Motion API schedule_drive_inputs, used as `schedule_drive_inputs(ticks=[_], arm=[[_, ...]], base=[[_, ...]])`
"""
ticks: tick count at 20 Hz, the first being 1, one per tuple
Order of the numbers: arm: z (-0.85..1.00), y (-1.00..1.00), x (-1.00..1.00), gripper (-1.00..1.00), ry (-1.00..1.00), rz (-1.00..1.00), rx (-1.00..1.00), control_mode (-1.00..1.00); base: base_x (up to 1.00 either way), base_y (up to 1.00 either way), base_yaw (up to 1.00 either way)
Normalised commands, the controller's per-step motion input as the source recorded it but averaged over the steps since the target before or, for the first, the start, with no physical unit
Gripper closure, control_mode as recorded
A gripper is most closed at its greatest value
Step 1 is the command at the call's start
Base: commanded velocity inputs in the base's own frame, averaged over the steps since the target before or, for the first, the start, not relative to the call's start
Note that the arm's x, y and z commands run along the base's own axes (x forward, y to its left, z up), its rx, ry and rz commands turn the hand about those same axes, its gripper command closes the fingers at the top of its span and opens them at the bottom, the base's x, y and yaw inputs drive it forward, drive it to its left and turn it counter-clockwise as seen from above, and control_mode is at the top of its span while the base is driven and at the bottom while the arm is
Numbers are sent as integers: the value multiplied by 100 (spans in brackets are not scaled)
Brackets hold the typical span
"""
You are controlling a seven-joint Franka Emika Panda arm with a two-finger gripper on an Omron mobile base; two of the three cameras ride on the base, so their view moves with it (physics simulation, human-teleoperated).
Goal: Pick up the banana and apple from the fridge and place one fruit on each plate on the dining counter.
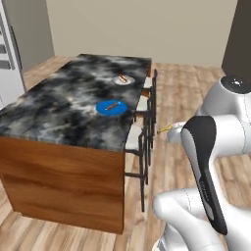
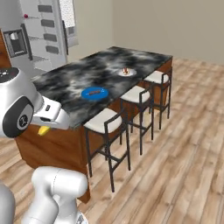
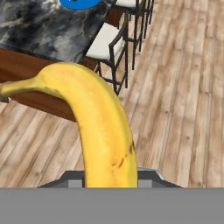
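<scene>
My gripper (image 2: 46,125) is shut on the banana (image 3: 105,131), a bright yellow curved fruit that rises from the jaws and hides the fingertips in the hand view. Its yellow end also shows as the banana (image 1: 166,128) and the banana (image 2: 43,130), held in the air beside the near end of the dining counter (image 1: 59,112). On the marble top lie the blue plate (image 1: 105,111) with a thin brown stick on it and, farther back, the pale plate (image 1: 118,80) with a reddish food. The fridge (image 2: 43,30) stands open beyond the counter. A tiny red dot, maybe the apple (image 2: 26,16), sits high in it.
Three white-seated bar stools (image 2: 104,121) with black frames line the counter's right side. The nearest stool (image 3: 105,39) stands just ahead of the banana. Wooden floor (image 2: 175,144) stretches to the right. The counter's wooden end panel (image 1: 63,181) is close in front.
</scene>
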Motion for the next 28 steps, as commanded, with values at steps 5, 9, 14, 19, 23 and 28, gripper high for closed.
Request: schedule_drive_inputs(ticks=[5,9,14,19,23,28], arm=[[0,0,0,100,0,0,0,100],[0,0,0,100,0,0,0,100],[0,0,0,100,0,0,0,100],[0,0,0,100,0,0,0,100],[0,0,0,100,0,0,0,100],[0,0,0,100,0,0,0,100]], base=[[31,-100,22],[59,-93,33],[96,-80,38],[73,-52,50],[35,-21,65],[41,-12,59]])
